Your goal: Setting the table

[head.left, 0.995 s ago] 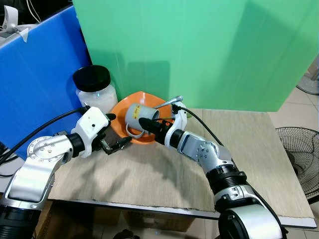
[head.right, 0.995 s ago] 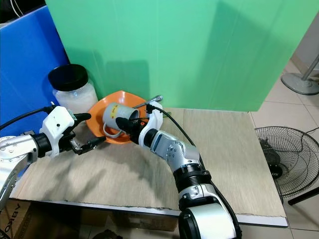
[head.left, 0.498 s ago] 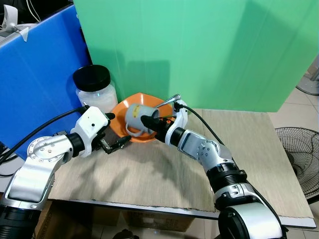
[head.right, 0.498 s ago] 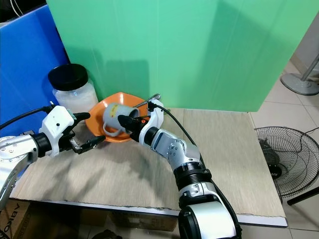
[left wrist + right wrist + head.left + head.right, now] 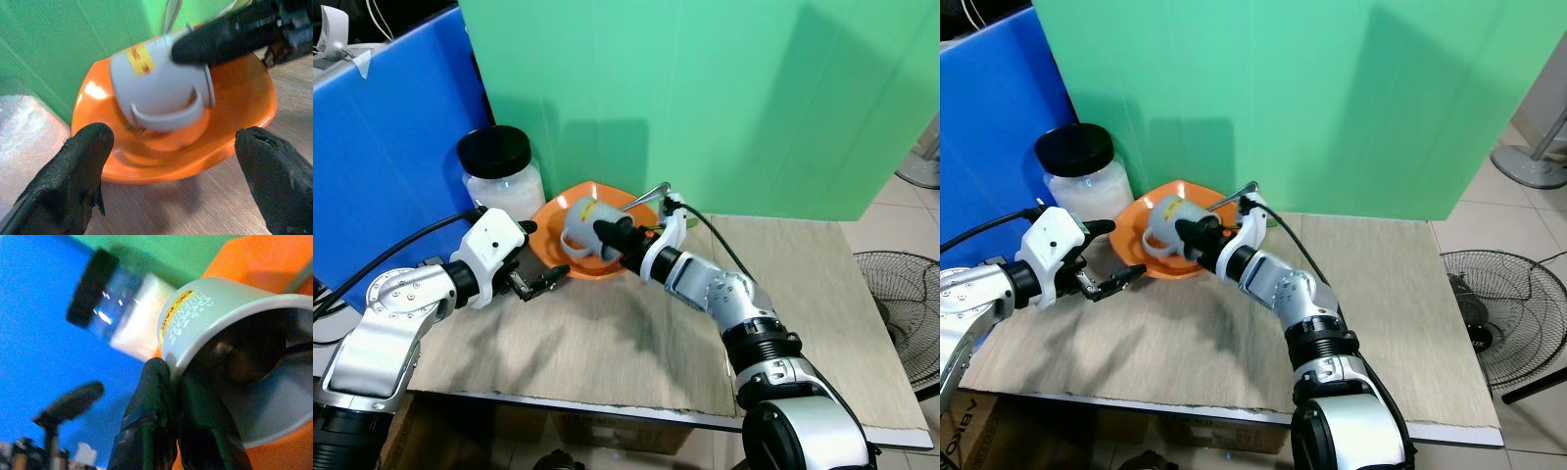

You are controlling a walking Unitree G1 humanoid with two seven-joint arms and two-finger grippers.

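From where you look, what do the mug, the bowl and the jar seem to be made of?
Mug: grey with a dull, even sheen and a printed label, perhaps glazed ceramic or enamel. The right pincer grips its rim.
Bowl: glossy orange with soft highlights, probably plastic.
Jar: clear wall, glass or plastic, with white contents and a matte black lid.

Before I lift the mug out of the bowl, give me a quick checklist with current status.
1. Right gripper pinching the grey mug rim, one finger inside: ok.
2. Mug upright: not ok, it is tipped on its side over the orange bowl.
3. Left gripper open, at the bowl's near edge, apart from the mug: ok.
4. Metal utensil free of the mug: cannot tell.
5. Glass jar standing apart behind the bowl: ok.
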